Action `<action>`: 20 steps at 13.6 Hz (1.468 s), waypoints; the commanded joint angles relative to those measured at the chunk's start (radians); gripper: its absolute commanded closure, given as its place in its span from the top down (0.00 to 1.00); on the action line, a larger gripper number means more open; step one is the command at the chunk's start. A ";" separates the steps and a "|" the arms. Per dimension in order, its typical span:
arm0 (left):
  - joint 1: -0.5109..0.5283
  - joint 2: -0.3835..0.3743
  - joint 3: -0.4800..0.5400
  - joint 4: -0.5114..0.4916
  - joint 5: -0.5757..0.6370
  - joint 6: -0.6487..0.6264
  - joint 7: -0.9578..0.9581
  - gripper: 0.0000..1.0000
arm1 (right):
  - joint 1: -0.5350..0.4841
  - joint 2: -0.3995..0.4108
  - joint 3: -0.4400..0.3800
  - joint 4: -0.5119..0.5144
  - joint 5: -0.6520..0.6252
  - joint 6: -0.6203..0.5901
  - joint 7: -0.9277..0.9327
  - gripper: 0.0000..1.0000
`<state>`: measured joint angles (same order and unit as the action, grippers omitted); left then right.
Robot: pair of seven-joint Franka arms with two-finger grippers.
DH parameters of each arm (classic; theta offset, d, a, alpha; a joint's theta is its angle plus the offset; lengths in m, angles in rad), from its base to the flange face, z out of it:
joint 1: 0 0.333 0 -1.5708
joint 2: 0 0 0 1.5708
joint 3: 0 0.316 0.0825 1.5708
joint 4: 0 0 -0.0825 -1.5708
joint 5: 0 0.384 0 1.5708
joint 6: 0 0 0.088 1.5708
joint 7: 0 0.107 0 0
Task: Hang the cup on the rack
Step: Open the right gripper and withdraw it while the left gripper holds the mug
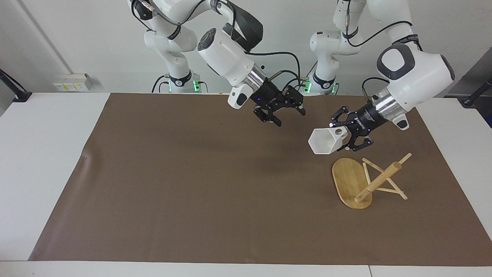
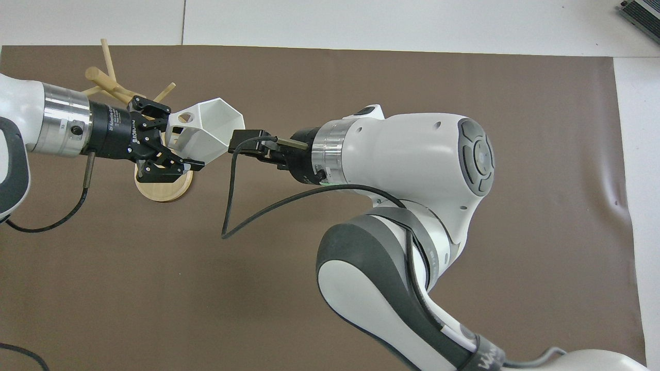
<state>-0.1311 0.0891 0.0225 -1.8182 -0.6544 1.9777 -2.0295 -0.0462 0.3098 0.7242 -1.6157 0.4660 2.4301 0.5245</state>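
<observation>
- The left gripper (image 1: 344,133) (image 2: 172,147) is clamped on the cup (image 1: 324,141) (image 2: 206,131), gripping it at the handle end, where the round hole shows between the black fingers.
- The cup hangs in the air over the brown mat (image 1: 192,184) (image 2: 412,77), tipped on its side so that its hexagonal mouth faces away from the gripper holding it.
- In the facing view the cup sits just above the rack's oval base, close to it but clear of it.
- The rack (image 1: 365,181) (image 2: 118,93) stands on the mat toward the left arm's end of the table; its thick post leans in both views, with thin pegs crossing it.
- The right gripper (image 1: 282,111) (image 2: 245,144) hangs over the mat, close to the cup, near the middle of the table; its fingers are spread and hold nothing.
- The mat covers most of the white table (image 1: 46,161) (image 2: 361,26).
</observation>
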 commanded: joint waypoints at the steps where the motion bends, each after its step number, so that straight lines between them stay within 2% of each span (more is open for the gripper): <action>1: 0.007 -0.012 -0.007 -0.045 0.070 0.108 -0.153 0.00 | -0.012 -0.026 -0.044 0.037 0.002 -0.095 0.002 1.00; 5: 0.036 0.001 -0.006 -0.049 0.071 0.153 -0.212 0.00 | -0.012 -0.096 -0.196 0.094 0.005 -0.339 -0.176 1.00; 11: 0.015 0.012 -0.009 -0.096 0.073 0.337 -0.333 0.00 | -0.011 -0.227 -0.461 0.094 0.000 -0.610 -0.460 1.00; 15: 0.001 0.017 -0.009 -0.112 0.073 0.409 -0.405 0.00 | -0.012 -0.271 -0.627 0.091 -0.179 -0.765 -0.670 1.00; 17: 0.001 0.029 -0.009 -0.112 0.073 0.441 -0.426 0.00 | -0.012 -0.278 -0.675 0.077 -0.260 -0.790 -0.678 1.00; 20: 0.005 0.032 -0.009 -0.113 0.073 0.444 -0.426 0.00 | -0.012 -0.293 -0.716 0.045 -0.450 -0.778 -0.676 1.00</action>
<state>-0.1181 0.1245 0.0087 -1.9181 -0.5992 2.3955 -2.4278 -0.0590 0.0468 0.0213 -1.5274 0.0958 1.6433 -0.1351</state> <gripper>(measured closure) 0.295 0.000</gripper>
